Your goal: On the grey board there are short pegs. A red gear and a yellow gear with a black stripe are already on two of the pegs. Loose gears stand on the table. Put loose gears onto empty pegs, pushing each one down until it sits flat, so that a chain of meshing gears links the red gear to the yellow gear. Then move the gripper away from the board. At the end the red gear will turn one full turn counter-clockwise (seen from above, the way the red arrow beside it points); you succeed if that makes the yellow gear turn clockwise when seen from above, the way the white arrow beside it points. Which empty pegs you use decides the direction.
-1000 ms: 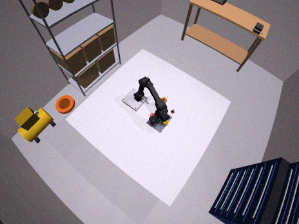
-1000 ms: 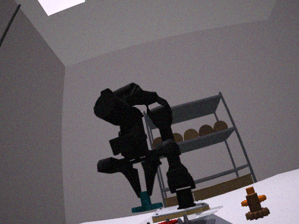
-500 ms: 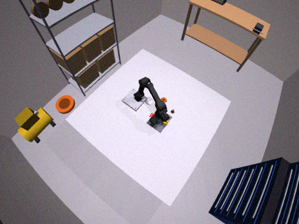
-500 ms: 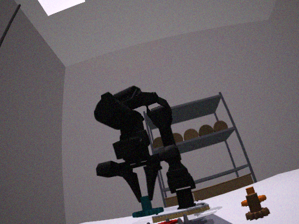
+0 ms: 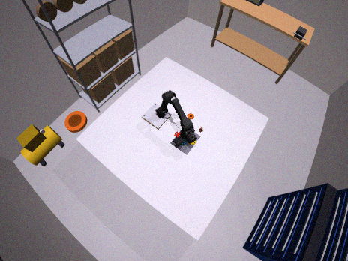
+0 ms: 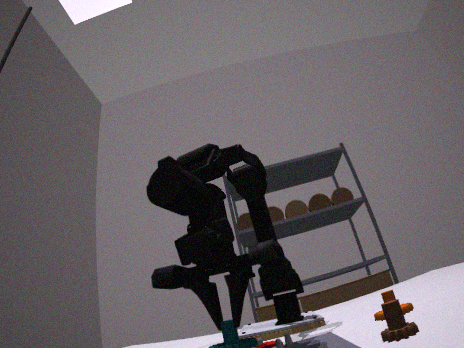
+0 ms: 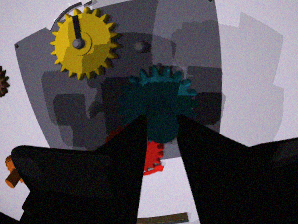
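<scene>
My gripper point(image 6: 228, 326) point(image 7: 161, 121) is shut on the upright handle of the teal gear point(image 6: 230, 342) point(image 7: 159, 76), low over the grey board point(image 5: 187, 151) point(image 7: 204, 52). The views do not show whether the teal gear sits on a peg or flat. The yellow gear point(image 5: 193, 142) point(image 7: 97, 37) with its black stripe is on the board's far left part in the wrist view. The red gear point(image 5: 177, 134) point(image 7: 154, 156) is partly hidden by the teal gear and a finger. An empty peg point(image 7: 142, 46) stands right of the yellow gear.
A brown gear point(image 5: 201, 130) point(image 6: 395, 330) point(image 7: 3, 81) and an orange gear point(image 5: 190, 116) point(image 6: 379, 315) point(image 7: 10, 165) stand on the table beside the board. The arm's base stands on a pale plate point(image 5: 149, 119).
</scene>
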Motion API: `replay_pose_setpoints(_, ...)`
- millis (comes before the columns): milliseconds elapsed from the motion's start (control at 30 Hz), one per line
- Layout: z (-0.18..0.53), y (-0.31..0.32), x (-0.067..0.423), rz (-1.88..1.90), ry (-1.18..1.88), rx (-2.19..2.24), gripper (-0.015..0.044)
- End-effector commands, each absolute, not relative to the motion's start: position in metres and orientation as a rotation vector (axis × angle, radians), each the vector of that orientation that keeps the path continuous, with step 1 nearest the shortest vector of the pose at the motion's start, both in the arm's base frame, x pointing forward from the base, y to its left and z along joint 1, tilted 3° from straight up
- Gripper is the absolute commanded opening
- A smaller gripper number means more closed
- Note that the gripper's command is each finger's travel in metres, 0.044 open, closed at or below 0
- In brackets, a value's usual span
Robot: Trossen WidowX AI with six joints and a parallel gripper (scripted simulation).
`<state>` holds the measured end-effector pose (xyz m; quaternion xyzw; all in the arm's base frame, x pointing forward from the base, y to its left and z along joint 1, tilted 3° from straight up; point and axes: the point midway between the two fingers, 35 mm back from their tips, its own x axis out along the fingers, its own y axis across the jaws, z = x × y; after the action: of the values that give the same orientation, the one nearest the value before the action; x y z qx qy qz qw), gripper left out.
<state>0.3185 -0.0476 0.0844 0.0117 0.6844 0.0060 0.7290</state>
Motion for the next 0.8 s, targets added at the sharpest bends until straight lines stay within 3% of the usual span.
replay_pose_setpoints(0,0.0772,-0.0463,0.3182,-0.033,1.51,0.082,0.0)
replay_pose_setpoints(367,0.0727,-0.0471,0.3182,-0.133,1.507,0.188,0.0)
replay_pose_setpoints(767,0.0695,-0.0457,0.3183,0.01,1.51,0.037,0.0)
